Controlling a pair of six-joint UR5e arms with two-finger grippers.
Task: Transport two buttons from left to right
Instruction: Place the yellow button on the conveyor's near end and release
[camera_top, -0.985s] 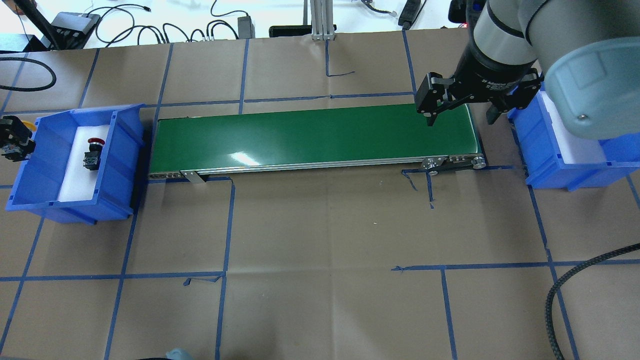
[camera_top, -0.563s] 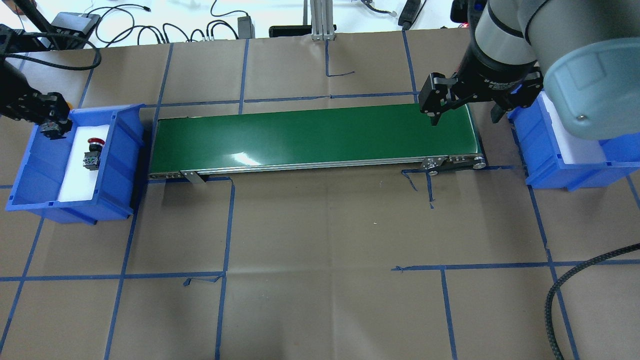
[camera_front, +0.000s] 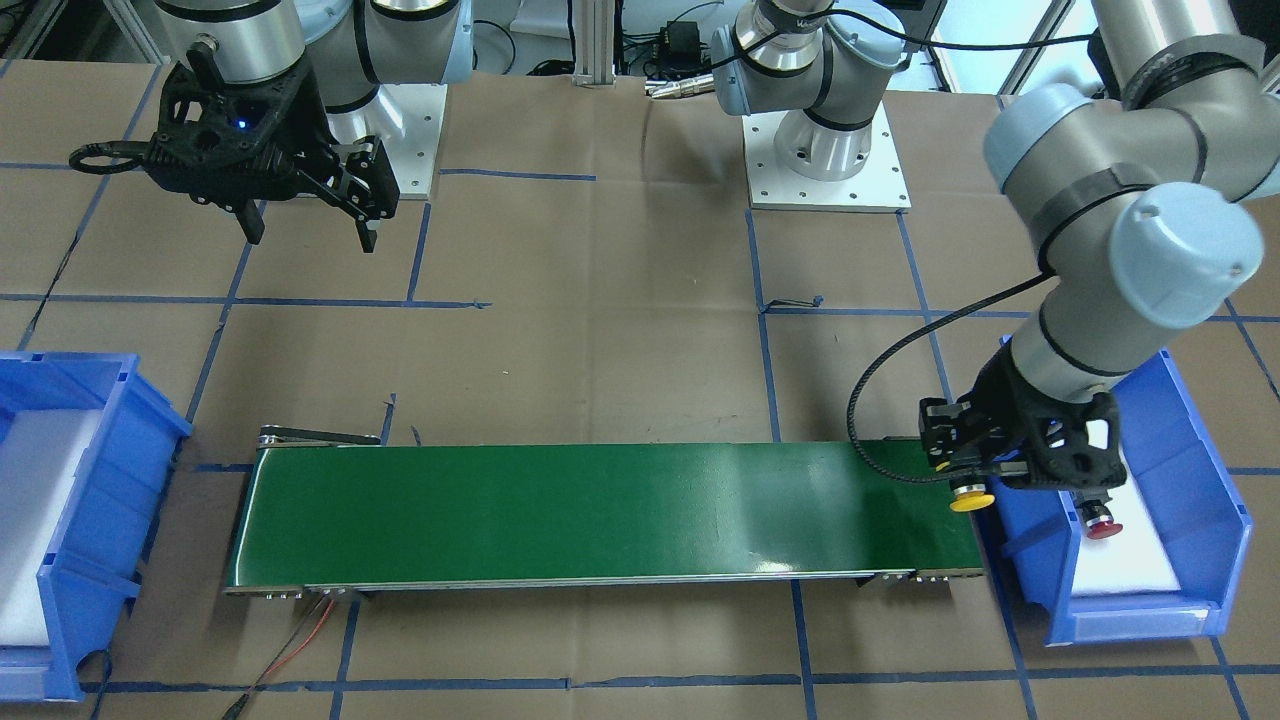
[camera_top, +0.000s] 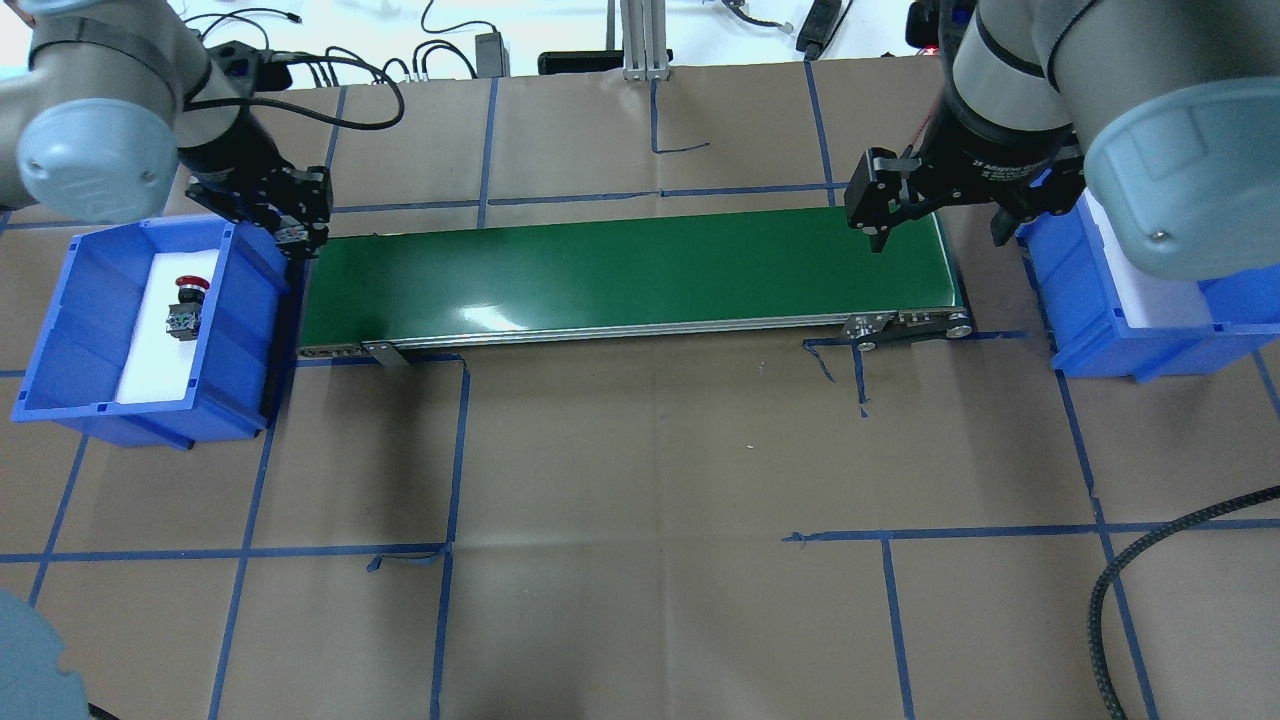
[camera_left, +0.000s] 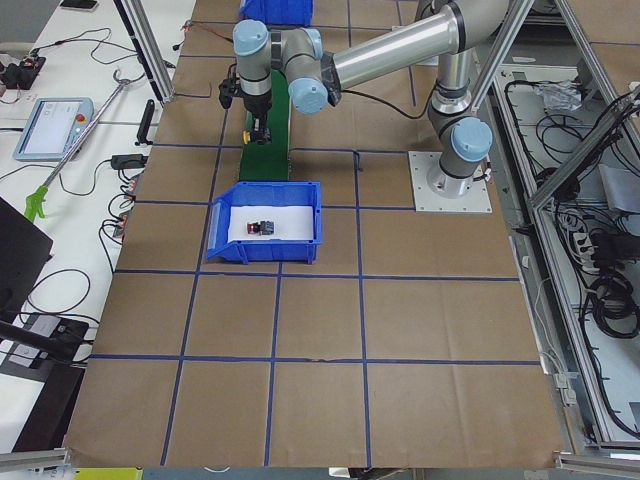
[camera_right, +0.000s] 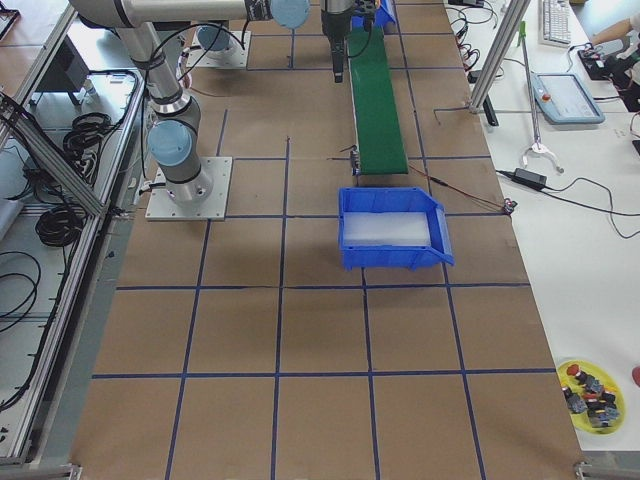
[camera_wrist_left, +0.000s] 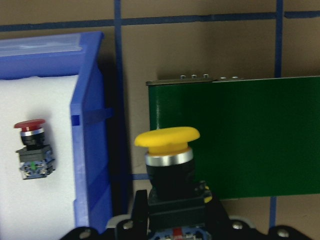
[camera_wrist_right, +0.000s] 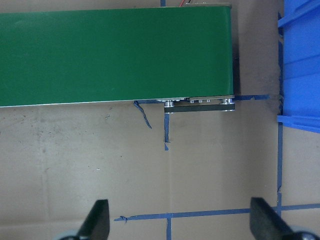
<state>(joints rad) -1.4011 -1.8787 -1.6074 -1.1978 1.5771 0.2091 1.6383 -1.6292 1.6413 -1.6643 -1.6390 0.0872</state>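
My left gripper (camera_top: 298, 238) is shut on the yellow-capped button (camera_front: 970, 497). It holds the button above the gap between the left blue bin (camera_top: 60, 330) and the left end of the green conveyor belt (camera_top: 620, 275). In the left wrist view the yellow cap (camera_wrist_left: 167, 139) points forward, beside the belt's end (camera_wrist_left: 240, 135). The red-capped button (camera_top: 186, 305) lies on white foam in the left bin, and also shows in the left wrist view (camera_wrist_left: 31, 150). My right gripper (camera_top: 938, 236) hangs open and empty above the bare table in front of the belt's right end.
The right blue bin (camera_top: 1090, 320) with white foam stands just past the belt's right end. Cables and power bricks lie along the far table edge (camera_top: 440, 55). A braided cable (camera_top: 1150, 560) curls at the front right.
My left arm has swung in from beyond the left bin's far side, across the bin, to the belt's left end, carrying the yellow button. The right gripper barely shifted.
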